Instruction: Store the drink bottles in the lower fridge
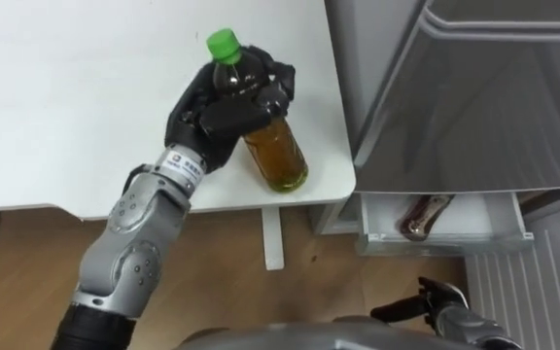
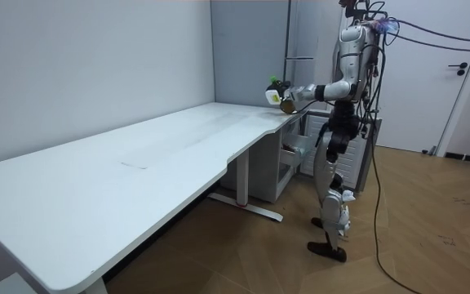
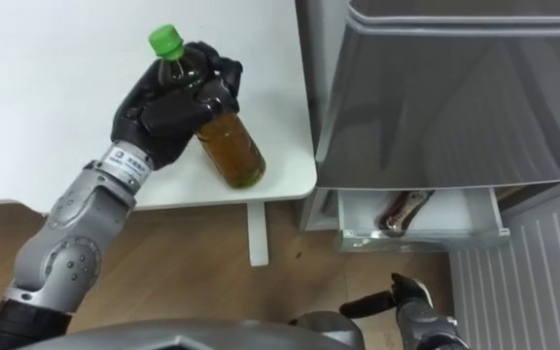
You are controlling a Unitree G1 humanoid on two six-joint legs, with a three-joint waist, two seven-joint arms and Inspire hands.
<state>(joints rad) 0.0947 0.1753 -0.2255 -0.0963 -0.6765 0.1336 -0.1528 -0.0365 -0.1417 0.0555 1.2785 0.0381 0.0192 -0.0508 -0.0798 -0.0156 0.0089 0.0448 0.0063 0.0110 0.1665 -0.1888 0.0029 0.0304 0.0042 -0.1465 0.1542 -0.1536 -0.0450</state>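
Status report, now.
Left hand shut on tea bottle at table corner. Right hand low, open. Fridge drawer open, dark bottle inside.

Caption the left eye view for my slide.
Left hand grips green-capped bottle over the table corner; fridge drawer open below.

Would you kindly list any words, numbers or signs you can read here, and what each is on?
None can be read.
The white tag behind the left hand carries print too small to read.
The bottle it grips shows no legible label.
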